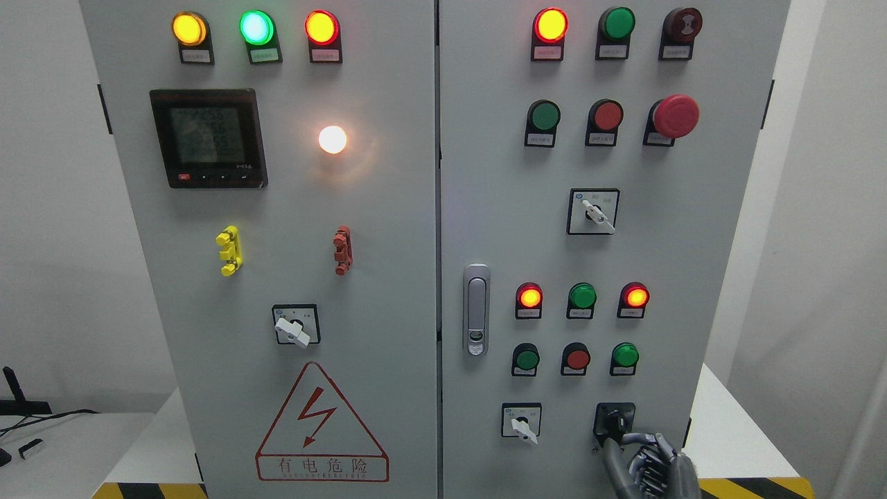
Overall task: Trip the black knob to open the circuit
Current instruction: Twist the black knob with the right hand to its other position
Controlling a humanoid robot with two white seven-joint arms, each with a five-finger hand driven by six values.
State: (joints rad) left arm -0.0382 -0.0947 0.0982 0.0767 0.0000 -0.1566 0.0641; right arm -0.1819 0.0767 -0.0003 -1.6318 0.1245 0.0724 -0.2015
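Observation:
The black knob [614,420] sits on a black square plate at the lower right of the right-hand cabinet door [485,173]. My right hand [622,441] comes up from the bottom edge just below it. Its grey fingers [639,439] curl in from the right and from below and close on the knob's lower end. The palm and knuckles hide the panel beneath the knob. My left hand does not show.
A white selector switch [524,424] sits left of the knob, with pushbuttons [576,358] and lit lamps [529,296] above. A door latch [476,308] stands by the centre seam. The left door carries a meter [208,137] and a warning triangle [320,424].

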